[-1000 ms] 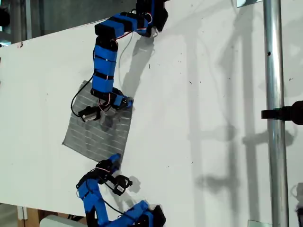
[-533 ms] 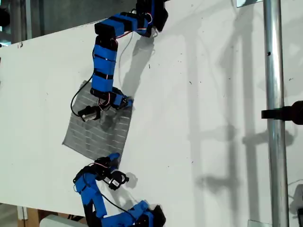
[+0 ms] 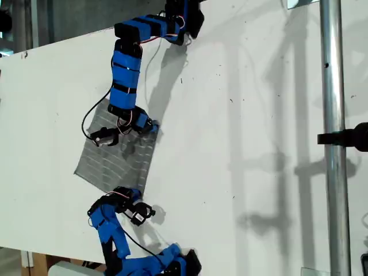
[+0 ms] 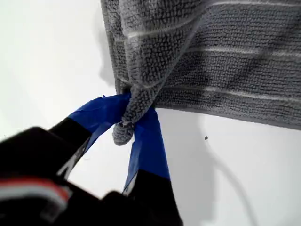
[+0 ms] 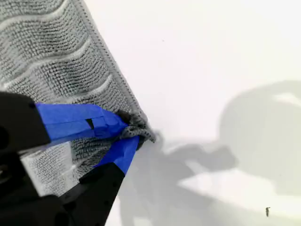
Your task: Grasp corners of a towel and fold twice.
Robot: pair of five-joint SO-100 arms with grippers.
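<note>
Two corners are pinched, one per arm. My first pincer (image 4: 134,117) is clenched on a bunched corner (image 4: 123,135) of the towel (image 3: 115,164). My second pincer (image 5: 129,134) is clamped on another corner (image 5: 143,132). The towel lies mostly flat on the white worktop (image 3: 241,115), toward the exterior view's left. Both held corners sit on its edge facing the exterior view's right. Gripping that one edge at both ends probably sets up carrying it across for the first fold, which isn't done yet.
</note>
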